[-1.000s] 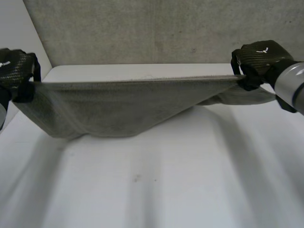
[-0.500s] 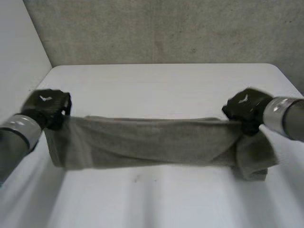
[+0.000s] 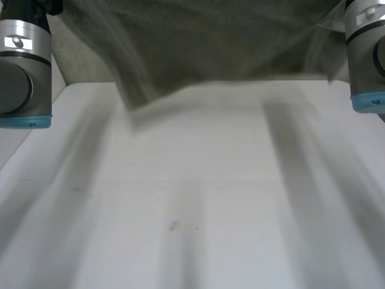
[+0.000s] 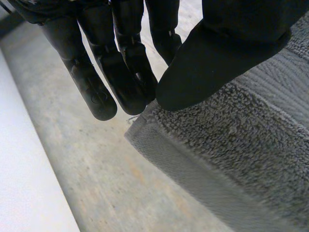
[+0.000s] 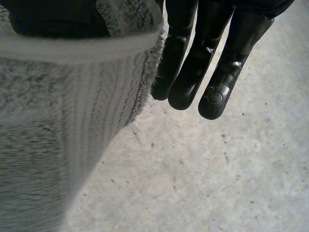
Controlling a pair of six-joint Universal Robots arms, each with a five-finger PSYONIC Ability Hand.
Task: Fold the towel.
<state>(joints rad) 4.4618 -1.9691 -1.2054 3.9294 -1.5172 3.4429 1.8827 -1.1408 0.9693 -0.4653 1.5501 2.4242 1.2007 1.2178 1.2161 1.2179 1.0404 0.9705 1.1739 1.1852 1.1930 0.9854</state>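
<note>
Now the towel [image 3: 222,42] was well up. Half a second earlier it had sagged in a low band just over the counter [image 3: 198,205]; here it hung clear at twelve o'clock, its lowest corner dipping toward eleven. The left arm [image 3: 24,72] stood at ten o'clock, and the left robot hand [image 4: 222,53] pinched a towel corner between thumb and fingers. The right arm [image 3: 367,54] stood at two o'clock, and the right robot hand [image 5: 193,67] likewise clamped the towel's edge under its thumb. Lifted free, the towel seemed ready to be spread out; no fold was made yet.
</note>
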